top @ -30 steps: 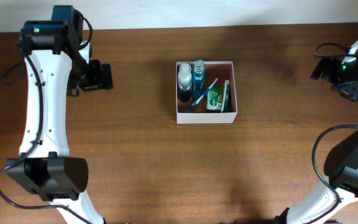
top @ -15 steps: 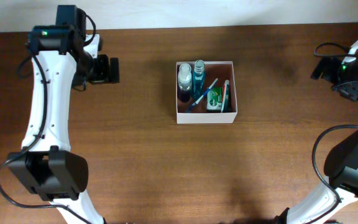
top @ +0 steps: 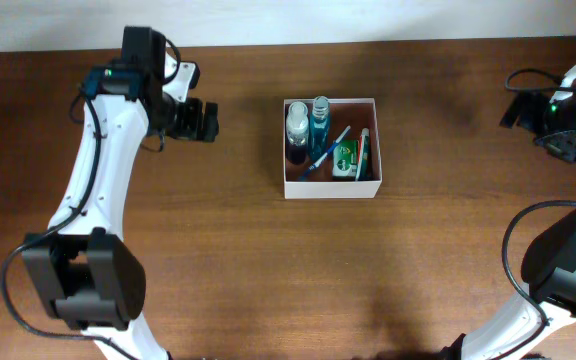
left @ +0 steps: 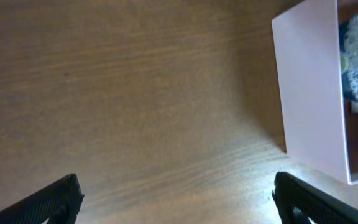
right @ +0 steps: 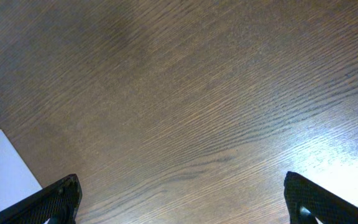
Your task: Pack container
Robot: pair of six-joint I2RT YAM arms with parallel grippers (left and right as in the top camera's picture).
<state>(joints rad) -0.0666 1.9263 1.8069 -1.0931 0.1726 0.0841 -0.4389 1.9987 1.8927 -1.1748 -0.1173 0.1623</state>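
The container (top: 330, 188) is sitting in the upper middle of the overhead frame, on the table (top: 238, 260), roughly halfway between the two arms, which is probably keeping it within reach of either one. Inside, a clear bottle (top: 297, 125) and a blue bottle (top: 320, 120) are lying or leaning side by side in the upper-left part. A toothbrush (top: 326, 152) is lying diagonally across the middle, and a green packet (top: 346, 158) is resting toward the lower right. The bottles seem to be using the walls for support, with the flatter things filling the room left over. No loose item is showing on the table around it, so the packing is looking finished or close to it.

The left claw (top: 204, 120) is hovering in the upper left of the overhead frame, near the container's left wall but apart from it. In the left wrist view its fingers (left: 55, 199) are standing wide apart with only bare wood between them. The right claw (right: 180, 186) is hanging over bare table at the far upper right of the overhead frame, likewise spread wide and carrying nothing, probably parked clear of the box.
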